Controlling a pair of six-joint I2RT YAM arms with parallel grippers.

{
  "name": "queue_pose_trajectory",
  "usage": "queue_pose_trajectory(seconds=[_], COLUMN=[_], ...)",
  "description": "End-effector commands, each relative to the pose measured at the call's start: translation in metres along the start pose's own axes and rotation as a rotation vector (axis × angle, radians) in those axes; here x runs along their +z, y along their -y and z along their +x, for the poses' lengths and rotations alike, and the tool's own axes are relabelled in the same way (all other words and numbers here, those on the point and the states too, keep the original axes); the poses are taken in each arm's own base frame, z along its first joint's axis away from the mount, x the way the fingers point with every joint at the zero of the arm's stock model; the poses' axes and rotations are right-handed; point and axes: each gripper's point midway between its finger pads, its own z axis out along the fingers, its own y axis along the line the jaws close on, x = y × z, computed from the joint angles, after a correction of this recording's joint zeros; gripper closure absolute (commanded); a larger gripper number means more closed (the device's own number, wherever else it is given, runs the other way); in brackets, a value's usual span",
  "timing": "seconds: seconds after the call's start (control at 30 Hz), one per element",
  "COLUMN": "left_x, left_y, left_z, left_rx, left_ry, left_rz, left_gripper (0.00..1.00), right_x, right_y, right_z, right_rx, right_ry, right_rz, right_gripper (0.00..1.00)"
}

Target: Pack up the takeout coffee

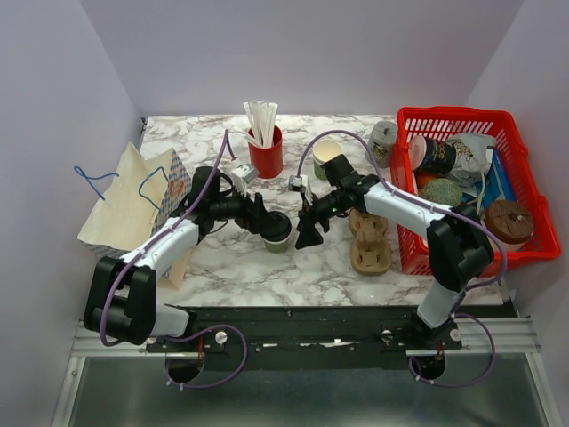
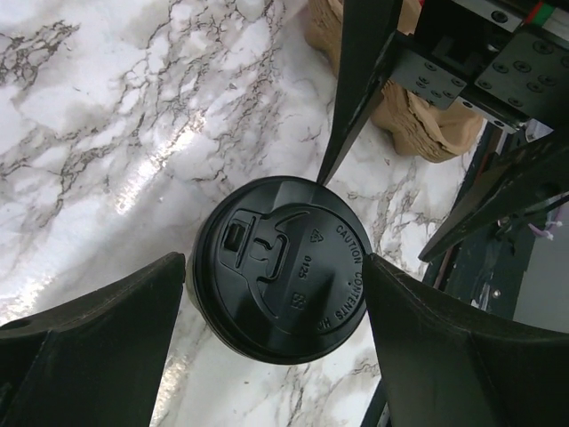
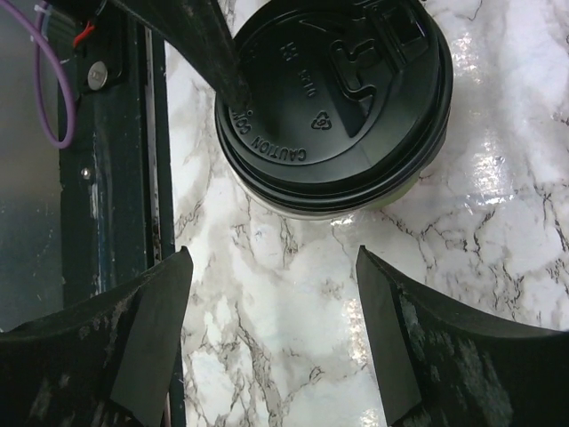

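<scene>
The cup [image 1: 278,237] stands upright between the fingers of the left gripper [image 2: 272,261]. Its long axis is vertical, with the lid [image 3: 333,98] on top and the drinking hole turned toward one finger. Those jaws stand wide and flank the lid's rim closely; we cannot tell whether they press. The right gripper [image 3: 274,252] is spread wide and empty, with the cup just beyond its fingertips. We judge the grasp comes next: close gently on the paper body below the rim, then lift straight up.

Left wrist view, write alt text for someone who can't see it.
A black cup lid sits between the left hand's spread fingers, above a marble table. The right hand's fingertip reaches its far rim, near a brown pulp tray.
</scene>
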Motion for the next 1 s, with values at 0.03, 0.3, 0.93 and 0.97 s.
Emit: queue_pose_trajectory(seconds=[0.03,0.3,0.93,0.97], left_x=[-0.005,-0.006,-0.017,-0.019], left_y=[0.014,0.02,-0.013,-0.014], left_z=[-0.01,-0.009,-0.04,-0.039], left_rx=[0.007,0.008,-0.007,-0.008], left_ry=[0.052,0.057,0.116,0.115], left_rz=[0.054,0.075,-0.065,-0.068], left_gripper=[0.12,0.13,0.08,0.08], right_x=[0.01,0.017,-0.011,-0.012], right_y=[0.01,0.022,-0.004,-0.01], right_z=[0.006,-0.001,-0.033,-0.039], right_rx=[-0.005,0.009,0.033,0.067], right_ry=[-0.03,-0.034,0.075,0.095], right_rz=[0.014,0.037,-0.077,-0.113], right_gripper=[0.17,0.17,0.12,0.12])
